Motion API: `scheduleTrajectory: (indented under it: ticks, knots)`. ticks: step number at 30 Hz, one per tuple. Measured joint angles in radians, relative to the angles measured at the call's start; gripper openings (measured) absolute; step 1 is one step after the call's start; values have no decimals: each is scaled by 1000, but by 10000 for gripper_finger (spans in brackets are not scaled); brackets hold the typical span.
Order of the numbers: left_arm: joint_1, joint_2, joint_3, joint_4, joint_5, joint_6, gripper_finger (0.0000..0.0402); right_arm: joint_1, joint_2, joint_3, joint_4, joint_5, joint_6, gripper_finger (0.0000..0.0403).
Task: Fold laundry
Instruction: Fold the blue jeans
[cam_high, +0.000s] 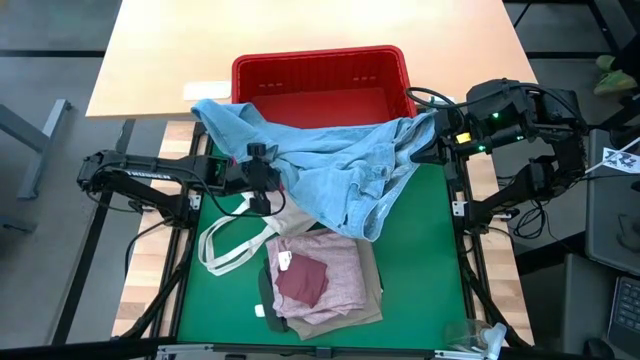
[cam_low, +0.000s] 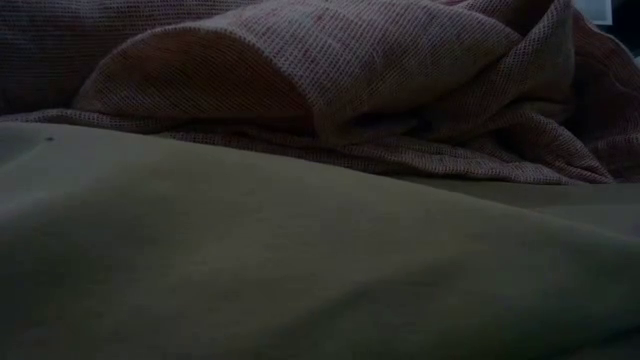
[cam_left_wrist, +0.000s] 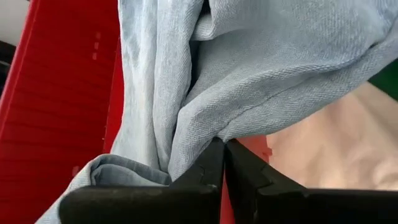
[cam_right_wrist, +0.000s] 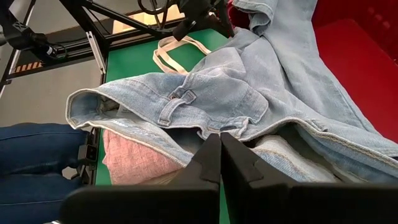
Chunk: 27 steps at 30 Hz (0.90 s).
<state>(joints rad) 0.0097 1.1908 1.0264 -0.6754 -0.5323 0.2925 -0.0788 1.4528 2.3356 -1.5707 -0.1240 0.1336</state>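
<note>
Jeans (cam_high: 330, 165): light blue denim, spread between the 2 grippers, draped partly over the front wall of the red basket (cam_high: 320, 75) and partly over the green mat (cam_high: 420, 260). The waistband with belt loop is seen in the right wrist view (cam_right_wrist: 180, 102).

Left gripper (cam_high: 262, 172): positioned at the jeans' left side, just in front of the basket. Fingers (cam_left_wrist: 208, 171) are pressed together, a fold of denim (cam_left_wrist: 249, 74) pinched between them and hanging up from the tips.

Right gripper (cam_high: 432, 138): positioned at the jeans' right end, beside the basket's right front corner. Fingers (cam_right_wrist: 211, 158) are closed together against the denim edge; cloth appears clamped between them.

Pink top (cam_high: 320, 275): mottled, laid on the mat nearer the front, below the jeans, on beige trousers (cam_high: 370, 305). It is seen close up in the low view (cam_low: 330, 70).

Tote bag (cam_high: 235, 245): white handles lying on the mat beside the pink top, under the jeans' lower edge.
</note>
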Motion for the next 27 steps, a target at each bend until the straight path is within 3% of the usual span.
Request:
scheduleTrajectory:
  ticks: [9, 16, 27]
  knots:
    - [-26, 0, 2, 55, 1, -82, 2, 0, 0, 0, 0, 27, -1, 0]
    - [-92, 0, 97, 54, 38, -159, 1, 0, 0, 0, 0, 35, -1, 0]
    - [-196, 0, 330, -121, 240, -331, 0, 0, -2, -80, 0, 34, 0, 0]
